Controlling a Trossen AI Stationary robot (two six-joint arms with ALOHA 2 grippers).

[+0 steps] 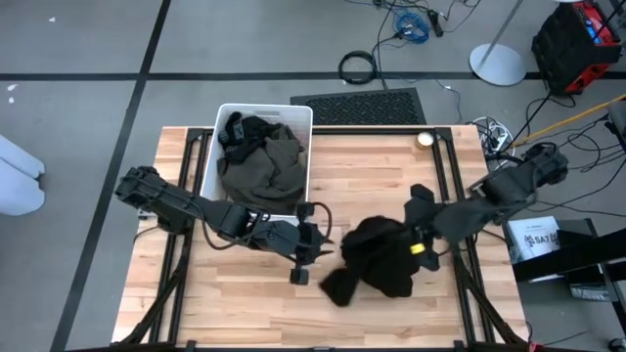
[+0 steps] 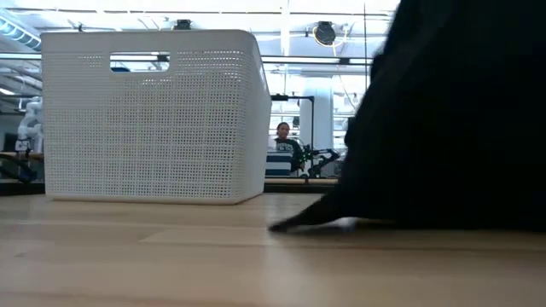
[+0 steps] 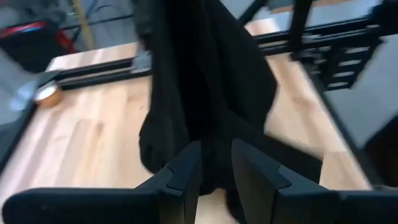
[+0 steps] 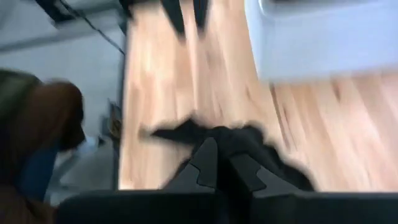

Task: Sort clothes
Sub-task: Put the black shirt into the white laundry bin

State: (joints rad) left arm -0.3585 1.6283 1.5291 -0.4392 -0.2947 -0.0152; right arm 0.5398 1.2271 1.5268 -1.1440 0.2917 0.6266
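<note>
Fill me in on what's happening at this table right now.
Two robot arms are sorting clothes on a wooden table. The right end effector is shut on a black garment hanging over mid-table, while the left end effector sits at the garment's edge, its fingers narrowly parted with the black cloth hanging just beyond them. The white bin behind already holds a dark olive garment with a black piece on top.
</note>
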